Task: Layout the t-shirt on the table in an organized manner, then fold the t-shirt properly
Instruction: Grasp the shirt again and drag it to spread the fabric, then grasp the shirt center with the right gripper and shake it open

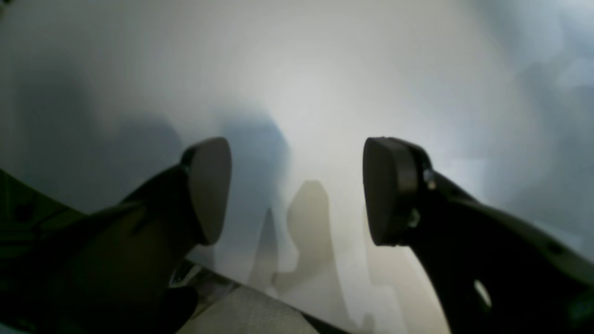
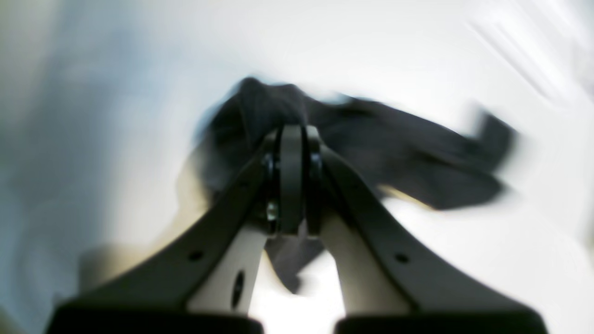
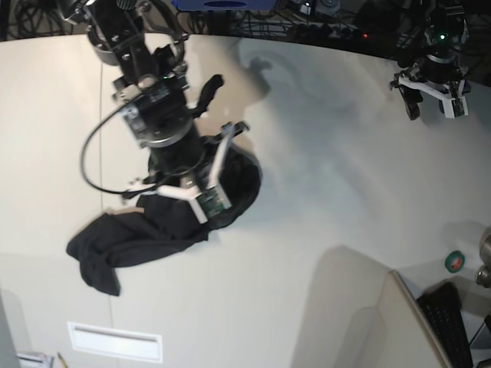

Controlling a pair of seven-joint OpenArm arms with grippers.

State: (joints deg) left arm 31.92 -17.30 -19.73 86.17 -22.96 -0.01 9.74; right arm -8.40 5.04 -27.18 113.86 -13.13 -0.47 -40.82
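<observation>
Right hand (image 2: 292, 181) clamps t-shirt (image 2: 399, 153); left hand (image 1: 297, 190) spread.

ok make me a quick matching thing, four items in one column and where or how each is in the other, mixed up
Items:
1. left claw
2. right claw
3. t-shirt
4. table

States:
a. bunched in a dark heap, not laid flat
b. open, with nothing between its pads
c. pale and smooth, lying under everything
d. shut on black cloth

Pairs: 1-b, 2-d, 3-a, 4-c
</observation>
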